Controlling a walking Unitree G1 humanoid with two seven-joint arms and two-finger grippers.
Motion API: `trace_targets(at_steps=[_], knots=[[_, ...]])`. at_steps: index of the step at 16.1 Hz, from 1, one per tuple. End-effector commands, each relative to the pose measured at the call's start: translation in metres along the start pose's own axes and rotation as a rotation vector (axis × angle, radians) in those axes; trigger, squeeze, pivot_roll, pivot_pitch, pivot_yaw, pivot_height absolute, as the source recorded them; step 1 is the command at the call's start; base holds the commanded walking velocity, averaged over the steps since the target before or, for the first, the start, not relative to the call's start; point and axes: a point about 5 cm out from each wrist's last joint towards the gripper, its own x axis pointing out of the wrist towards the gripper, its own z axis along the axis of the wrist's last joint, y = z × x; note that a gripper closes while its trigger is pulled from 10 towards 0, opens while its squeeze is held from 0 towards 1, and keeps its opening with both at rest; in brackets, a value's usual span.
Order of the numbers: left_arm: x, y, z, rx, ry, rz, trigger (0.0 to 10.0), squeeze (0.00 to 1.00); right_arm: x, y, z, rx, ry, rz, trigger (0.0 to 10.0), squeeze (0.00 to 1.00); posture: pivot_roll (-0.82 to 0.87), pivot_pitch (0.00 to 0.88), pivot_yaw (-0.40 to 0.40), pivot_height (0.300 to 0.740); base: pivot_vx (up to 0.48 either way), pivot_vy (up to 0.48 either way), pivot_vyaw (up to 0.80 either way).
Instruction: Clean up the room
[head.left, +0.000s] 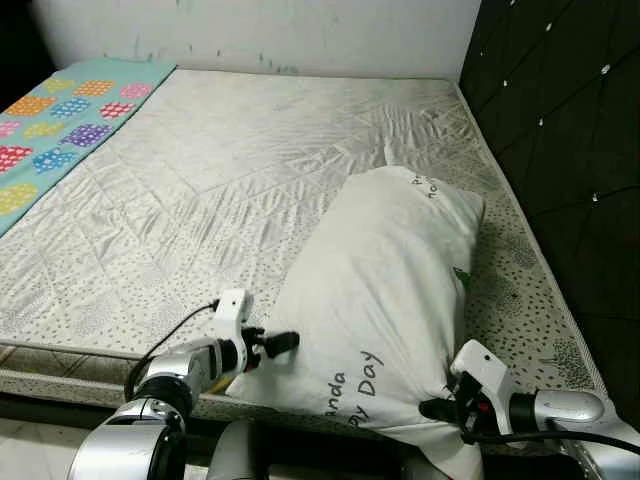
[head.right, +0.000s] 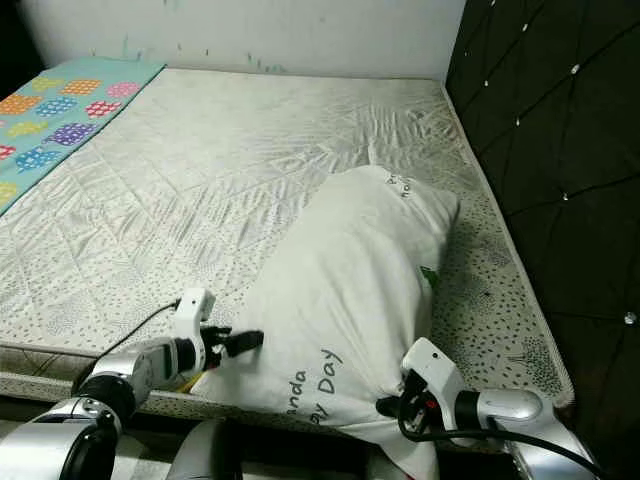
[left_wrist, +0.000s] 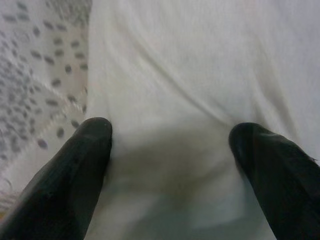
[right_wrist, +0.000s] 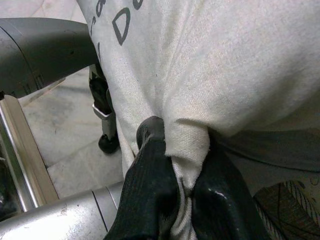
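Note:
A white pillow (head.left: 380, 290) printed with dark letters lies lengthwise on the right front part of the mattress (head.left: 250, 170), its near end hanging over the bed's front edge. My left gripper (head.left: 283, 343) is at the pillow's near left side. It is open, and its fingertips (left_wrist: 80, 170) stand wide apart against the pillow cloth (left_wrist: 200, 65). My right gripper (head.left: 437, 408) is shut on a bunched fold of the pillow's near right corner (right_wrist: 225, 60); in the right wrist view the fingers (right_wrist: 150, 175) pinch the cloth tight.
A black tufted headboard (head.left: 560, 130) rises along the bed's right side. A teal blanket with coloured patches (head.left: 60, 120) covers the far left of the mattress. A pale wall stands behind the bed. Tiled floor (right_wrist: 65, 145) lies below the front edge.

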Motion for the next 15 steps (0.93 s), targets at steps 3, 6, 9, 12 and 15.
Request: trace_targets(at_steps=[3, 6, 9, 12, 15], knots=[[0.003, -0.005, -0.018, 0.007, 0.104, -0.039, 10.0, 0.00, 0.005, 0.009, 0.004, -0.026, -0.021, 0.053, 0.0, 0.00, -0.23, 0.000, 0.022, 0.617, 0.000, 0.000, 0.00], [0.017, -0.024, -0.022, 0.076, 0.147, -0.113, 10.0, 0.00, 0.002, 0.010, 0.007, -0.032, -0.032, 0.038, 0.0, 0.00, -0.27, 0.000, 0.030, 0.617, 0.000, 0.000, 0.00], [0.018, -0.023, -0.020, 0.059, 0.120, -0.080, 0.0, 0.00, 0.002, 0.013, 0.007, -0.033, -0.039, 0.032, 0.0, 0.00, -0.28, 0.000, 0.037, 0.617, 0.000, 0.000, 0.00], [0.014, -0.019, -0.023, 0.047, 0.134, -0.081, 0.0, 0.00, 0.002, 0.015, 0.006, -0.029, -0.042, 0.030, 0.0, 0.00, -0.29, 0.000, 0.040, 0.617, 0.000, 0.000, 0.00], [0.010, -0.013, -0.025, 0.037, 0.136, -0.060, 0.0, 0.00, 0.002, 0.015, 0.005, -0.030, -0.038, 0.029, 0.0, 0.00, -0.29, 0.000, 0.038, 0.617, 0.000, 0.000, 0.00]])
